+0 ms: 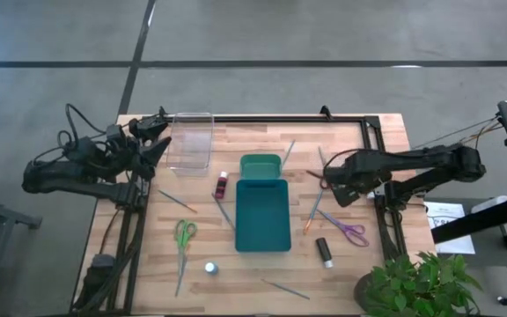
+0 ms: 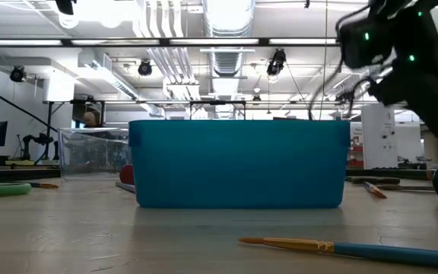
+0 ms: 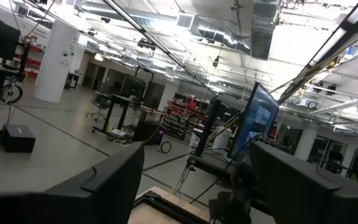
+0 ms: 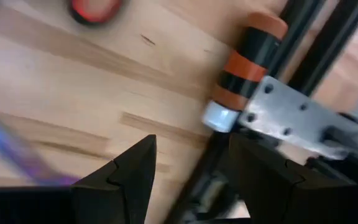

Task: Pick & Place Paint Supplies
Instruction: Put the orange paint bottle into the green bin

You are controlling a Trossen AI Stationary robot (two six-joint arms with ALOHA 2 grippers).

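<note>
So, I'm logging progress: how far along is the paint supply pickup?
Nothing looks done: the green scissors, purple scissors, dark red bottle and black bottle all lie on the table. Nothing is in hand; the right gripper hangs open above the table, and the left gripper waits open.

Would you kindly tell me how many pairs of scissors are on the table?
3: green-handled scissors left of the teal tray, purple-handled scissors to its right. A third pair, red-handled, shows by the right gripper.
</note>
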